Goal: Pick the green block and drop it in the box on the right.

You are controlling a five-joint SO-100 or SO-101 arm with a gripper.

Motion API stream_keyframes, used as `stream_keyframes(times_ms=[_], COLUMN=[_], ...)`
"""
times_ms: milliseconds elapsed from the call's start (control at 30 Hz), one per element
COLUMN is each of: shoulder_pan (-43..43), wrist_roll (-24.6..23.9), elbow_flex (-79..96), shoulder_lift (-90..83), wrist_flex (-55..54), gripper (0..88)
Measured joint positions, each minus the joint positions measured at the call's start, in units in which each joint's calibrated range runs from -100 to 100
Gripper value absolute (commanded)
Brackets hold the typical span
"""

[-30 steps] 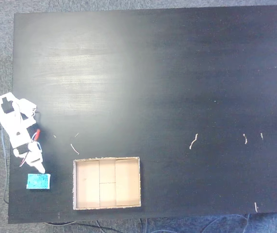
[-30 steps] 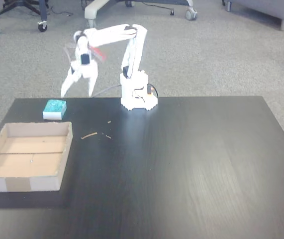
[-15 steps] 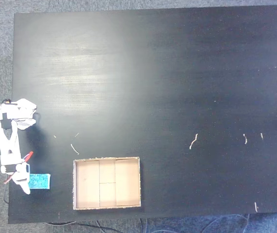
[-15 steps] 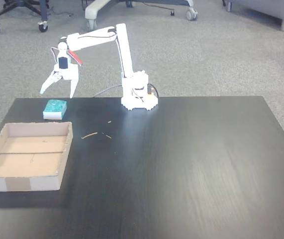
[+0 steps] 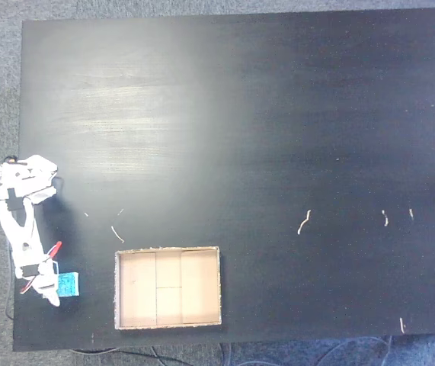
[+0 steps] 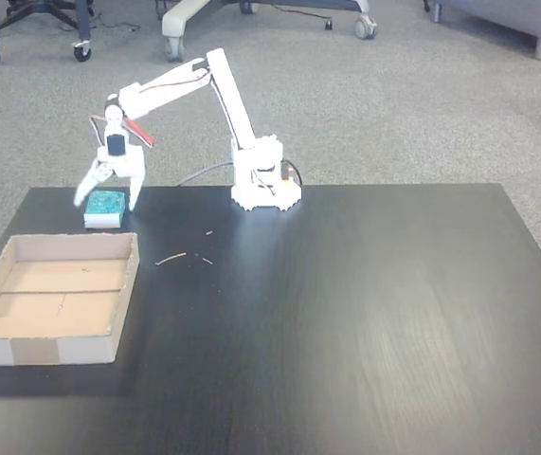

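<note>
The green block lies flat on the black table near its corner, close to the table's edge. In a fixed view from the front, my white gripper hangs open over the block, one finger on each side of it, with the fingertips about level with its top. Seen from above, the gripper covers the block's left part. Whether the fingers touch the block I cannot tell. The tan cardboard box stands open and empty beside the block, a short gap away.
The arm's base stands at the table's edge. Small pale scraps lie on the table. Grey carpet surrounds the table, with chair wheels at the back in the front view.
The arm swung out over the block and came down. The open gripper went from hanging high beside the block to straddling it. The block and the box have not moved.
</note>
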Motion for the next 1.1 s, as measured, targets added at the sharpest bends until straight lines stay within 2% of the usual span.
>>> stream_keyframes(times_ms=[100,133,467,667,767,900,1100], shoulder_pan=[0.22,0.0,-1.2,-10.25,-21.56,-33.53,-32.11], wrist_roll=[0.29,0.63,0.68,-4.0,-6.2,-4.64,-2.69], elbow_flex=[-0.27,-0.62,-1.87,-0.36,8.9,22.34,8.46], shoulder_lift=[0.84,1.17,-0.17,-20.72,-35.0,-40.02,-17.71], wrist_flex=[0.0,0.16,0.16,-0.4,-12.0,-33.27,-41.16], gripper=[18.8,17.2,15.9,16.2,18.3,19.9,20.0])
